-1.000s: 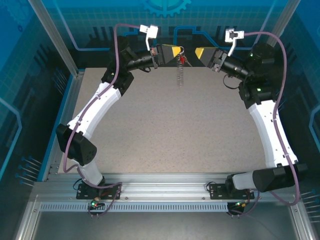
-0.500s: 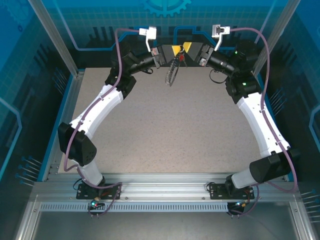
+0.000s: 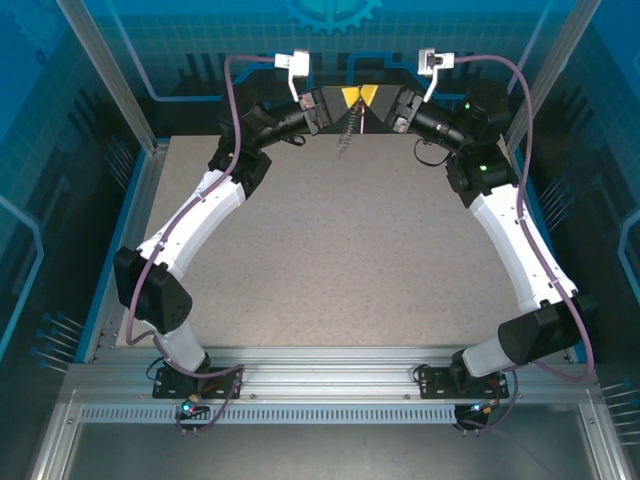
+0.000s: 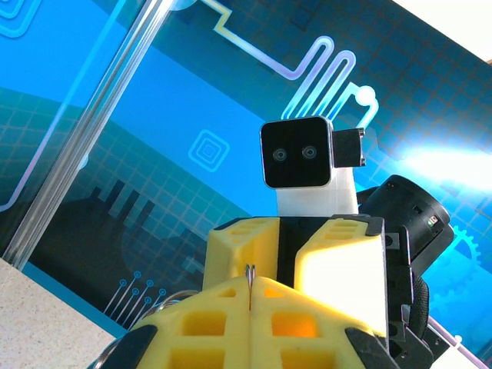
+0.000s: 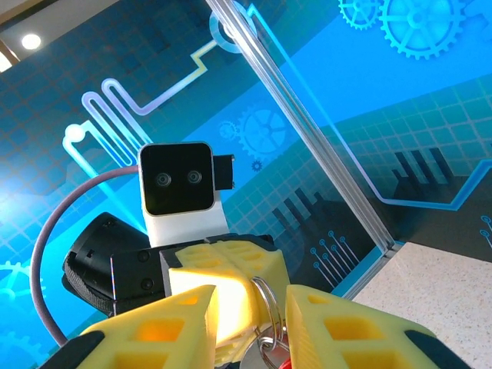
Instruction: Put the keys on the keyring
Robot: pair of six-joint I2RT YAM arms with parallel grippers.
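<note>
Left pincer (image 4: 250, 288) clamps a wire ring (image 4: 249, 271) of the keyring (image 3: 347, 133), hanging above the desk's (image 3: 330, 250) far edge. Right pincer (image 5: 251, 301) gapes around the red key (image 5: 281, 361). Misaligned closing could drop it.

Table (image 3: 340, 260): speckled beige-grey top, matte, seen from above. It is bordered by a blue strip (image 3: 138, 215) along the left side. An aluminium rail (image 3: 330, 362) is fixed at the near edge, with the left arm base (image 3: 186, 372) and right arm base (image 3: 478, 366) bolted to it.

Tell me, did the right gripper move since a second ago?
Yes. The right gripper slid left, toward the gear picture on the back wall, and now reaches the left gripper.
</note>
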